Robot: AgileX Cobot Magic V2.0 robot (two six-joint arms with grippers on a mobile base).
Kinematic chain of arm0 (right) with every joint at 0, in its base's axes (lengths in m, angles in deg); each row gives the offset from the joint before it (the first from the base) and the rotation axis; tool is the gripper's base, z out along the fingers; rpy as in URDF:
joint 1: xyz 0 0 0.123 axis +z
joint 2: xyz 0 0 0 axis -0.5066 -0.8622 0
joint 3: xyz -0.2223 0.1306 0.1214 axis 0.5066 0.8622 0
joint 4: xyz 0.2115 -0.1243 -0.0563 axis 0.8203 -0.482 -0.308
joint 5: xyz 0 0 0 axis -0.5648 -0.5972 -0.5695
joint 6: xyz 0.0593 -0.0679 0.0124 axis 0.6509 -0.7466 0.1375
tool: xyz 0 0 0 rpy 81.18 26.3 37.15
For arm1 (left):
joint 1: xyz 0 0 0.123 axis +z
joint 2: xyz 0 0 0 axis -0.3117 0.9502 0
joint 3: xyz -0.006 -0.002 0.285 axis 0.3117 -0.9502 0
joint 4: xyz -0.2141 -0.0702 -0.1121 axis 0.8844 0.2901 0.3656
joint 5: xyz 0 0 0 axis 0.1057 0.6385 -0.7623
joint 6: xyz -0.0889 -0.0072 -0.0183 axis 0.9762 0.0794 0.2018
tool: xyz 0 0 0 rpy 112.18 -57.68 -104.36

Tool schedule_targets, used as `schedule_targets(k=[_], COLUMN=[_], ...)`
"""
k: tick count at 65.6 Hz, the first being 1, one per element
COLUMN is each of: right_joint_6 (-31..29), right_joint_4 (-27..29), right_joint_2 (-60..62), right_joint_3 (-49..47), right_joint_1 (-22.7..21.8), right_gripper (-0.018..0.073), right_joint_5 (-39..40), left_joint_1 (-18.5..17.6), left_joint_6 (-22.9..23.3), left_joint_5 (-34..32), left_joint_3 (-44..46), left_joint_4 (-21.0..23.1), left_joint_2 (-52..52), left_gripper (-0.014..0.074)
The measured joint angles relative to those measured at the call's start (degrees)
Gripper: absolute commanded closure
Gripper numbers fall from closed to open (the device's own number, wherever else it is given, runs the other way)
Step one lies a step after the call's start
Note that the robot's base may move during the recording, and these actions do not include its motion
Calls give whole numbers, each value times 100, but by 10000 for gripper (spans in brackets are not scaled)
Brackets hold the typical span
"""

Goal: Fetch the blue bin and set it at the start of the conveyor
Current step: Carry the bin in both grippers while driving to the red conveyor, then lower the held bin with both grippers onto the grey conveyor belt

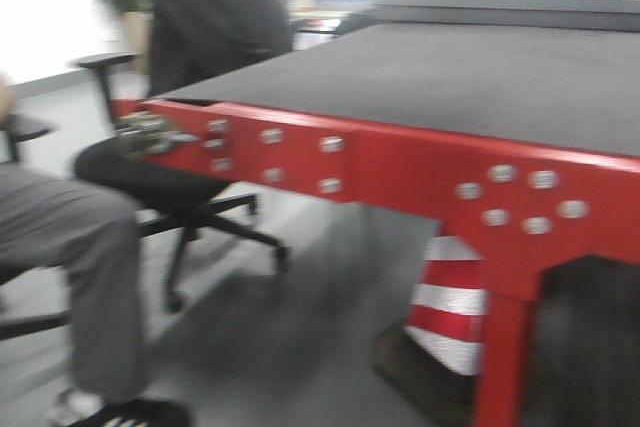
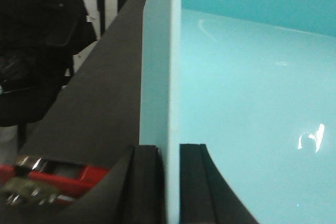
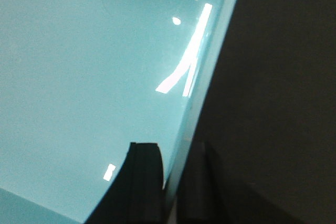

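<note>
The blue bin fills both wrist views as a pale turquoise tub. My left gripper is shut on the bin's left wall, one finger outside and one inside. My right gripper is shut on the bin's right wall in the same way. The bin's smooth inside holds nothing. The conveyor start is a wide dark-grey belt with a red front edge. In the wrist views the dark belt lies just beside the bin's walls. The bin and grippers do not show in the front view.
A seated person's leg and a black office chair are at the left of the conveyor. The chair's backrest stands behind it. A red-and-white cone stands under the frame. The red frame corner shows in the left wrist view.
</note>
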Motion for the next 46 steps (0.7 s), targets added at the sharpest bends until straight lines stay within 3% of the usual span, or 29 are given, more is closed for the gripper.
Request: schedule_targets(k=[46], right_joint_6=[0], right_joint_4=[0], right_joint_2=[0], right_joint_3=[0], right_joint_1=[0], right_gripper=[711], right_joint_5=[10], left_joint_1=[0], left_joint_6=[0], left_joint_5=[0], left_joint_3=[0], left_joint_4=[0], left_joint_2=[0], left_gripper=[708])
